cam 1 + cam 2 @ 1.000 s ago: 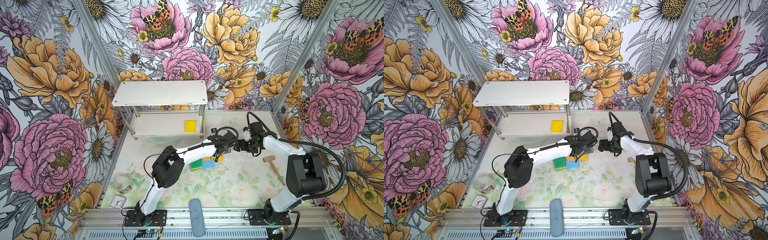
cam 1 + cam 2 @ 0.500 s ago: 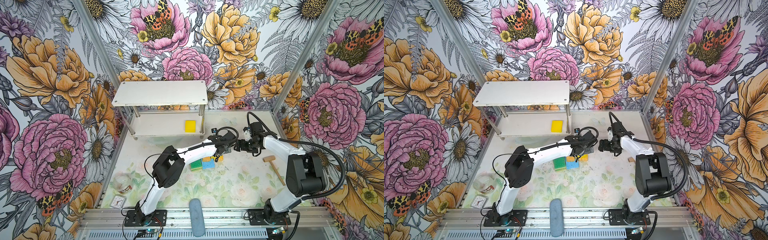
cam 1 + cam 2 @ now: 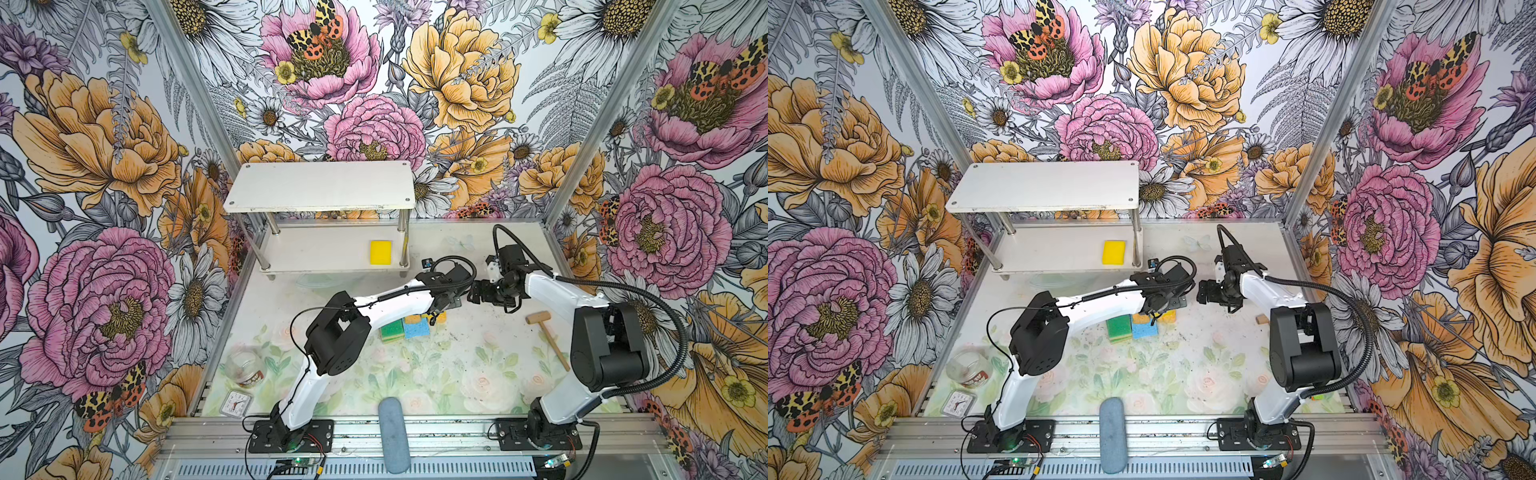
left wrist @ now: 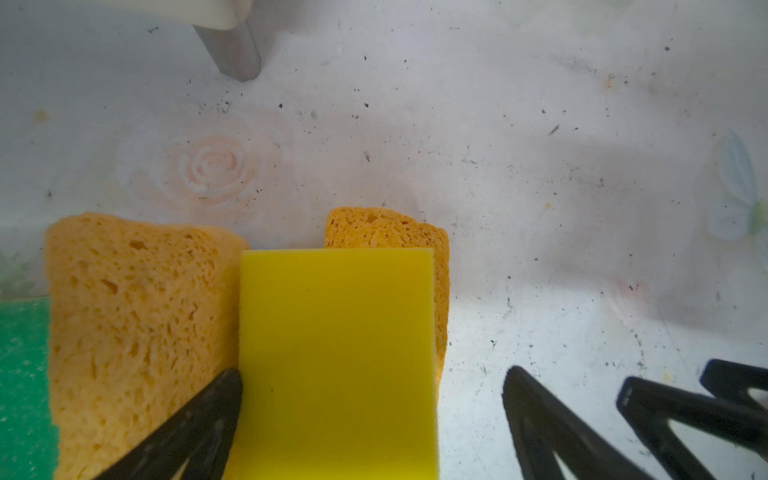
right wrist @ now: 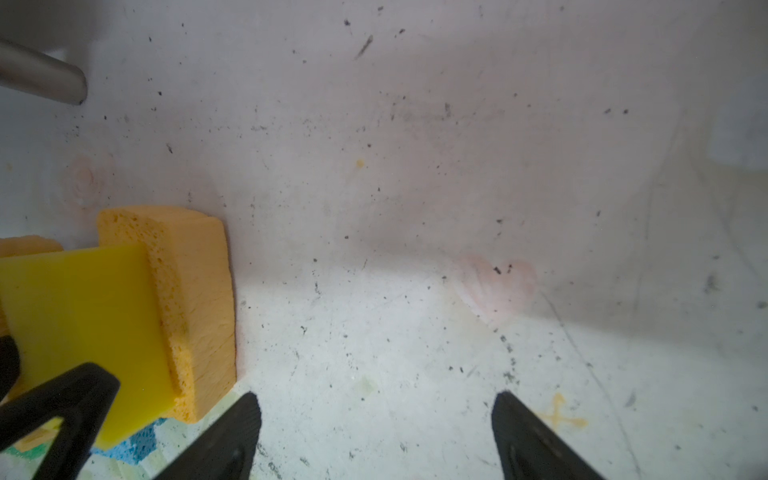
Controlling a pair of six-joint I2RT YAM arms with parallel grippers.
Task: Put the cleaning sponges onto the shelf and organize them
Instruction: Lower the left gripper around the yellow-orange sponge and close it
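Left wrist view: left gripper (image 4: 374, 374) fingers spread wide, yellow sponge (image 4: 336, 361) between them atop pale orange sponges (image 4: 137, 316); right gripper (image 5: 376, 399) fingers apart over the table (image 5: 415, 208), pile beside one finger.

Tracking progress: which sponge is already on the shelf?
The bright yellow rectangular sponge lying flat on the lower board of the white two-tier shelf; the other sponges sit clustered on the table.

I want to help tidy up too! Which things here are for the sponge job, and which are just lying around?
Belong to the job:
shelf; yellow sponge on its lower board; not yet shelved: green sponge, blue sponge, orange sponges, second yellow sponge.

Just lying about:
wooden mallet, grey-blue cylinder, glass jar, small clock.
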